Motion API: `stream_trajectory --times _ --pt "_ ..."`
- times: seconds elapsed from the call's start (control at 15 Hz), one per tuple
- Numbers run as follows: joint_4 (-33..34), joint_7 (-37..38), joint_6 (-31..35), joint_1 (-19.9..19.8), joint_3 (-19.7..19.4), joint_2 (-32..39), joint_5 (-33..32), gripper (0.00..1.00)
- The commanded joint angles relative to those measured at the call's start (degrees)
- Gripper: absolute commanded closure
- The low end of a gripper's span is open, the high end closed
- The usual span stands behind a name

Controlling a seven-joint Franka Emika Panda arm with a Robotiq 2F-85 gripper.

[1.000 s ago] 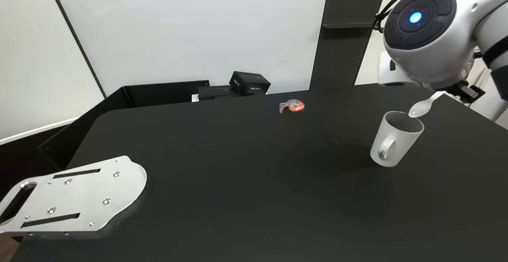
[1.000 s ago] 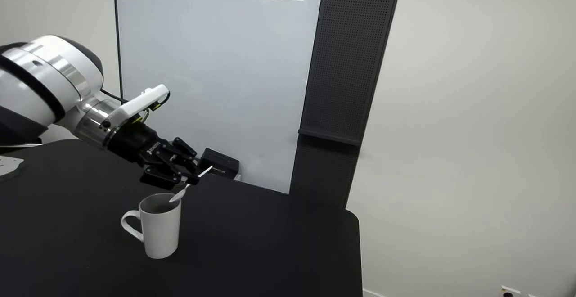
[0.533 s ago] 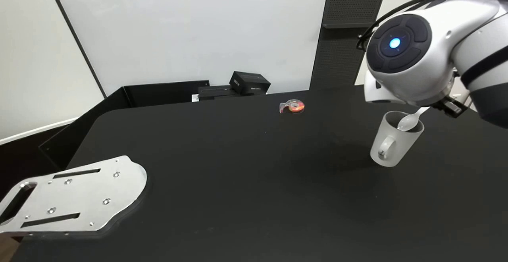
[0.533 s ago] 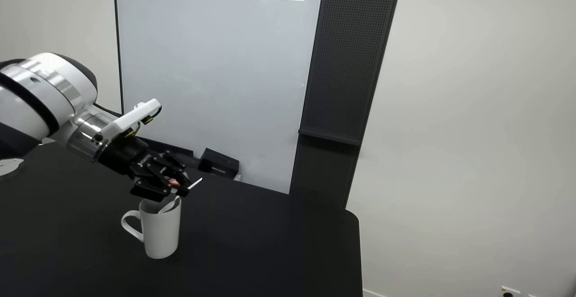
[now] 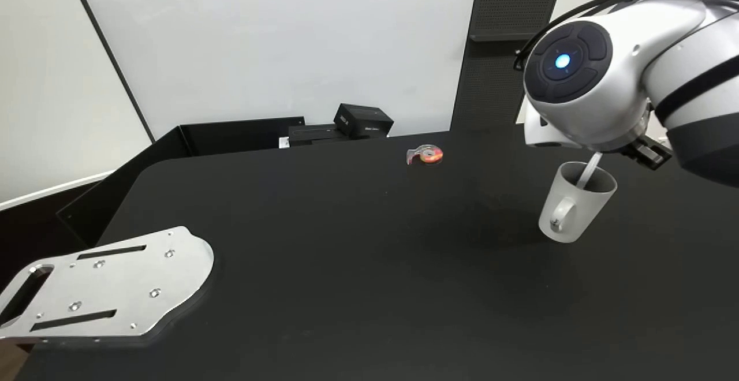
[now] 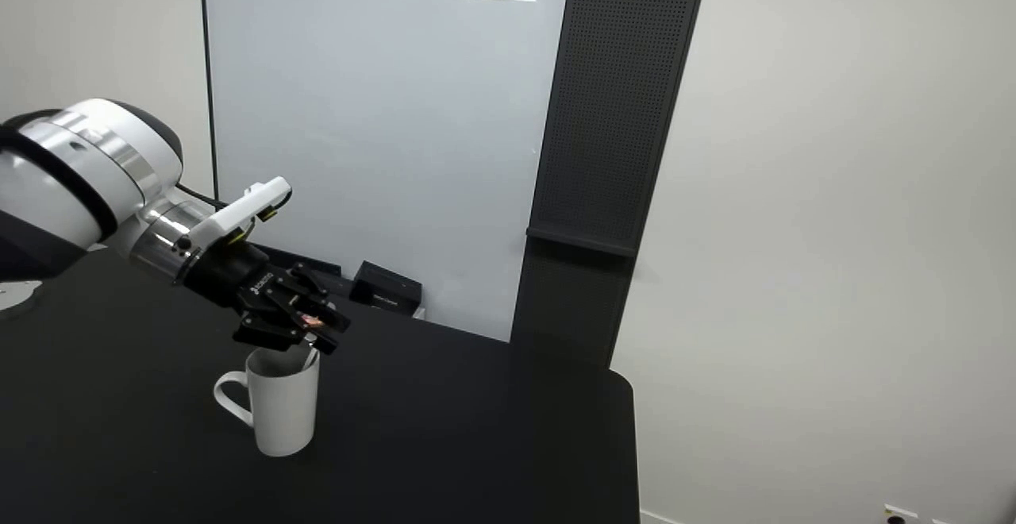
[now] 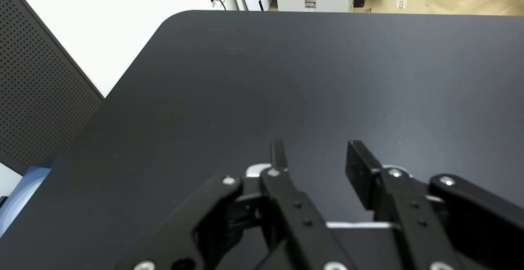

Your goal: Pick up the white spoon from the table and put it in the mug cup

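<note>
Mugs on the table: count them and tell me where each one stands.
1, in both exterior views: the mug stands upright on the table, below the open end effector, with the white spoon reaching in. The arm might hide more.

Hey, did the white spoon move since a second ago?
Yes. In an exterior view, the white spoon has gone down into the mug, which stayed in the same spot.
</note>
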Motion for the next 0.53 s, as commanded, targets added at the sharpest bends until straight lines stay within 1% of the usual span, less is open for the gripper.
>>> stream_trajectory --times 0.0,0.2,0.27,0.47 --pt "1.2 1.08 -0.12 -0.76 -0.31 -0.34 0.91 0.27" --pt "1.2 0.81 0.17 -1.61 -0.33 -1.61 2.7 0.05" --pt "1.23 0.45 0.53 -2.06 -0.22 -2.26 4.24 0.01" --pt "1.26 0.18 2.09 -3.89 0.07 -4.96 13.62 0.0"
